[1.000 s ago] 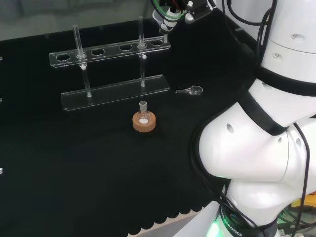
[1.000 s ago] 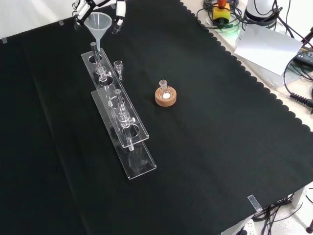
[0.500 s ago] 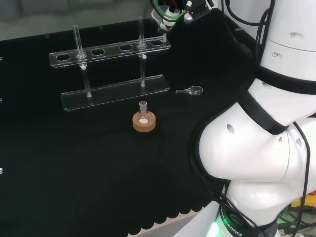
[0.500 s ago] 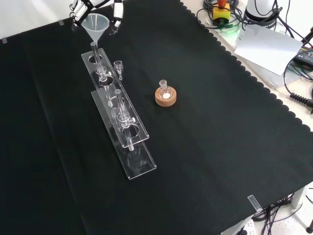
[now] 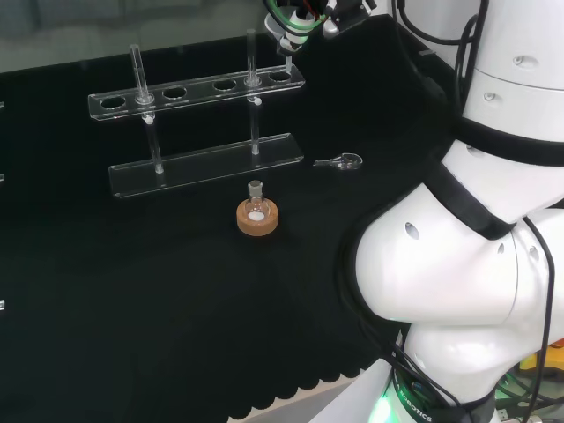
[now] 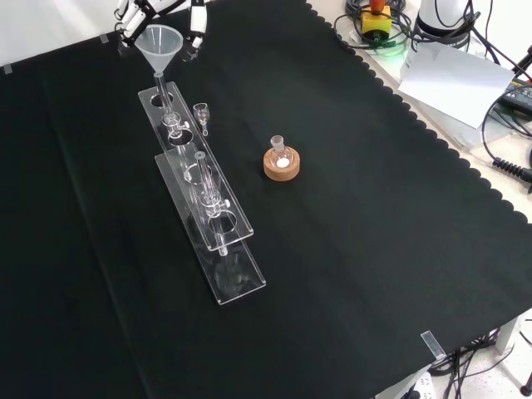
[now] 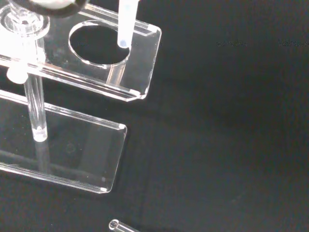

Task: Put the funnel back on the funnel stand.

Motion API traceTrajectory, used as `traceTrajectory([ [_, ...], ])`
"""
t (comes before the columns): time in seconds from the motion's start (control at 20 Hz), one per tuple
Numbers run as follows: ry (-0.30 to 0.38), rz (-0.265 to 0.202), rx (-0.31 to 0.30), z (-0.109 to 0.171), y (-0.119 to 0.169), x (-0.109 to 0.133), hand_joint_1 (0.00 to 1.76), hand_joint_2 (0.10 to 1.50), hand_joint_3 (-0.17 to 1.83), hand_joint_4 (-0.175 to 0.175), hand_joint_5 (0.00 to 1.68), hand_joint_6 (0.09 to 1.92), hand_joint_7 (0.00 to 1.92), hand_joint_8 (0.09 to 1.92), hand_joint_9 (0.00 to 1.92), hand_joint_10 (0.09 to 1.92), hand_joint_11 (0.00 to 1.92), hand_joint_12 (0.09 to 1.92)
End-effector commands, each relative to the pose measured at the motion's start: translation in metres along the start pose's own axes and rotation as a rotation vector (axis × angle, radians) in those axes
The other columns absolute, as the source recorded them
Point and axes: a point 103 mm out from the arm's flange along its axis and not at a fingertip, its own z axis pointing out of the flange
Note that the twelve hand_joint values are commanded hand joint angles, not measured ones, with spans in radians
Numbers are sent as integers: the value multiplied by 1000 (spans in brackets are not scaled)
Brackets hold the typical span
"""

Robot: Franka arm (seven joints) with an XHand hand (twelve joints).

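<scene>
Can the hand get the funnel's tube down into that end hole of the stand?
Probably yes. The funnel hangs in the hand, stem tip over the stand's open end hole; nothing blocks it.

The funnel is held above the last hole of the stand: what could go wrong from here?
1. The funnel's stem tip hangs over the end hole near its edge; lowered off-centre, it could catch the stand's top plate.
2. A stand post is close beside that hole, so the hand or the funnel cone might bump it.
3. The fingers curl round the cone's rim; opened too early, the funnel may tip.
</scene>
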Motion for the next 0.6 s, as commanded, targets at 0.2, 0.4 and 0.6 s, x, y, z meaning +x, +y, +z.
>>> traceTrajectory([
  [0.2, 4, -8, 5, 0, 1, 5, 811, 764, 603, 43, 759, 731, 606, 618, 980, 393, 695, 1227],
  [0.4, -12, -10, 12, 2, 1, 14, 811, 763, 604, 43, 759, 731, 605, 619, 979, 394, 695, 1227],
  [0.6, -3, -17, 23, 7, 4, 20, 811, 763, 604, 43, 758, 731, 604, 619, 978, 396, 696, 1227],
])
